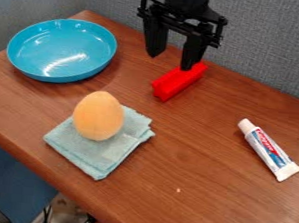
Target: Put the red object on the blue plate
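1. Wooden table (233, 107); blue plate (62, 51) at its far left corner.
2. Gripper (175, 56), fingers spread, hangs over the red object's (177, 82) far end, well apart from the plate.
3. Gripping so near the end risks the bar tilting out; the orange egg (98, 115) could be knocked in transit.

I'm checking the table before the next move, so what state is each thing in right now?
gripper: open, above the red block's far end, holding nothing
red block: lying on the table
blue plate: upright, empty
orange egg: resting on the cloth
teal cloth: folded, flat
toothpaste tube: lying flat, capped
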You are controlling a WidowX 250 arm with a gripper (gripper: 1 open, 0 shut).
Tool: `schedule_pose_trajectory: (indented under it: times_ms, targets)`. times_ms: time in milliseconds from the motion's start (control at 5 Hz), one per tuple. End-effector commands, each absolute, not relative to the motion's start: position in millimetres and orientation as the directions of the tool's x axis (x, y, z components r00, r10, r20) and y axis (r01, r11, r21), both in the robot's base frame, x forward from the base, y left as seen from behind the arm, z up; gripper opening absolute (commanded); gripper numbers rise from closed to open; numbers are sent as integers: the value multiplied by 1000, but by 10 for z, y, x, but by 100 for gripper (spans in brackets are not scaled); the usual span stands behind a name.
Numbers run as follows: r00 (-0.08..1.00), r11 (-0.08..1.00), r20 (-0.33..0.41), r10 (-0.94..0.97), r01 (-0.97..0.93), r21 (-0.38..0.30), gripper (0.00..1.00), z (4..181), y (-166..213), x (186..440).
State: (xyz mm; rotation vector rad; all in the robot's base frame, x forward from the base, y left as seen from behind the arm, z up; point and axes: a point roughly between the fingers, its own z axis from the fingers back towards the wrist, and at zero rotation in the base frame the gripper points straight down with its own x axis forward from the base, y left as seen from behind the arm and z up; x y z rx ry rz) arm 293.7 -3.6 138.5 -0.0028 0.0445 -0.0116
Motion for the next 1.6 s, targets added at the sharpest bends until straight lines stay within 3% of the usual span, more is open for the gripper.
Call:
schedule_pose_trajectory:
  times_ms: [0,400,800,1000,1200,1400]
  targets:
    - [998,1000,-53,-27,27,4,100,1304,-3,3021]
    - [999,999,-38,-30,31,25,100,1100,160,3392]
    - [998,999,-57,-34,36,37,100,907,259,3564]
    - [997,999,-68,-35,38,39,0,823,290,3614]
    - [997,999,-75,-27,30,39,100,730,328,3665]
    - [997,999,-78,-23,26,36,100,639,350,3720]
